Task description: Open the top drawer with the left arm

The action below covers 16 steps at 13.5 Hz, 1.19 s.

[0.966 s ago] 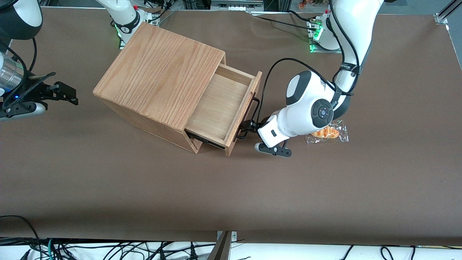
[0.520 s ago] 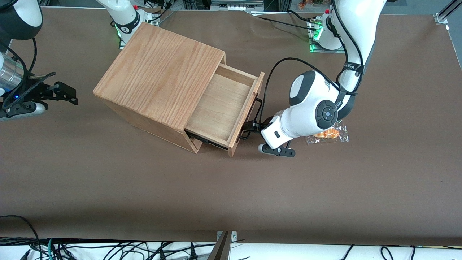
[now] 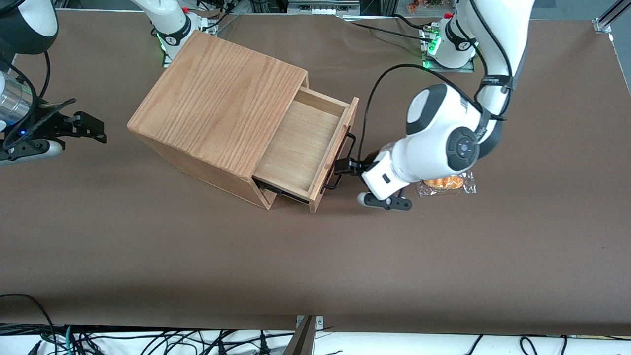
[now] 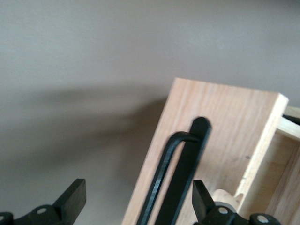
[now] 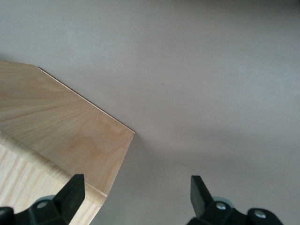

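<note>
The top drawer (image 3: 300,143) stands pulled well out of the oak-grained cabinet (image 3: 222,98), and its pale inside is bare. Its black bar handle (image 3: 343,159) sticks out of the drawer front (image 4: 225,122). My left arm (image 3: 434,143) reaches down in front of the drawer, with its gripper (image 3: 347,166) level with the handle. In the left wrist view the gripper (image 4: 139,199) is open. Its fingers (image 4: 75,196) stand wide apart, and the handle bar (image 4: 161,187) runs between them without touching either.
A clear packet with an orange item (image 3: 446,183) lies on the brown table (image 3: 315,256) partly under the left arm's wrist, farther from the cabinet than the gripper. The arm's black cable (image 3: 374,93) arcs above the table beside the drawer front.
The left arm's wrist has risen a few centimetres, staying in front of the drawer. The drawer slid out slightly, then settled back; it stays open.
</note>
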Available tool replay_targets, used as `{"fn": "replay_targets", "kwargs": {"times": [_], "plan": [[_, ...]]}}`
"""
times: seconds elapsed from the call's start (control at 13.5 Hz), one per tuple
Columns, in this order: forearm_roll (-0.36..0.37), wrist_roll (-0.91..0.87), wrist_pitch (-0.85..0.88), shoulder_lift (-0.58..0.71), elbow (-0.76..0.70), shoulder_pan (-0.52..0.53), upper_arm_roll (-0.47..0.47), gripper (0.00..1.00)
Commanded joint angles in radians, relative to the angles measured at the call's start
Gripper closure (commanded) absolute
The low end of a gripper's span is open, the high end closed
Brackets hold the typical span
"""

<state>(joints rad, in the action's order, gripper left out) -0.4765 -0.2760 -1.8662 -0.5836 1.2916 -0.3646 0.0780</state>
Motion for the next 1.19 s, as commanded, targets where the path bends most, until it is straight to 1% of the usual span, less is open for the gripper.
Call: {"fn": "replay_targets", "kwargs": {"times": [0.0, 0.15, 0.22, 0.37, 0.45, 0.59, 0.67, 0.74, 0.82, 0.89, 0.97, 1.04, 1.11], "plan": [[0.024, -0.009, 0.09, 0.004, -0.06, 0.091, 0.005, 0.0], [0.033, -0.003, 0.148, 0.007, -0.072, 0.166, 0.0, 0.0], [0.047, 0.027, 0.178, 0.007, -0.074, 0.206, 0.002, 0.0], [0.186, 0.09, 0.209, 0.014, -0.074, 0.266, 0.003, 0.0], [0.221, 0.142, 0.222, 0.021, -0.072, 0.297, 0.002, 0.0], [0.234, 0.249, 0.229, 0.021, -0.057, 0.35, 0.0, 0.0], [0.258, 0.285, 0.252, 0.021, -0.055, 0.374, -0.001, 0.0], [0.313, 0.329, 0.271, 0.021, -0.06, 0.398, 0.0, 0.0], [0.349, 0.369, 0.277, 0.025, -0.057, 0.413, 0.003, 0.0], [0.363, 0.379, 0.277, 0.036, -0.051, 0.435, 0.011, 0.0], [0.363, 0.385, 0.278, 0.082, -0.019, 0.447, 0.008, 0.0], [0.367, 0.385, 0.265, 0.152, 0.051, 0.443, -0.001, 0.0], [0.409, 0.386, 0.234, 0.222, 0.131, 0.443, -0.003, 0.0]]}}
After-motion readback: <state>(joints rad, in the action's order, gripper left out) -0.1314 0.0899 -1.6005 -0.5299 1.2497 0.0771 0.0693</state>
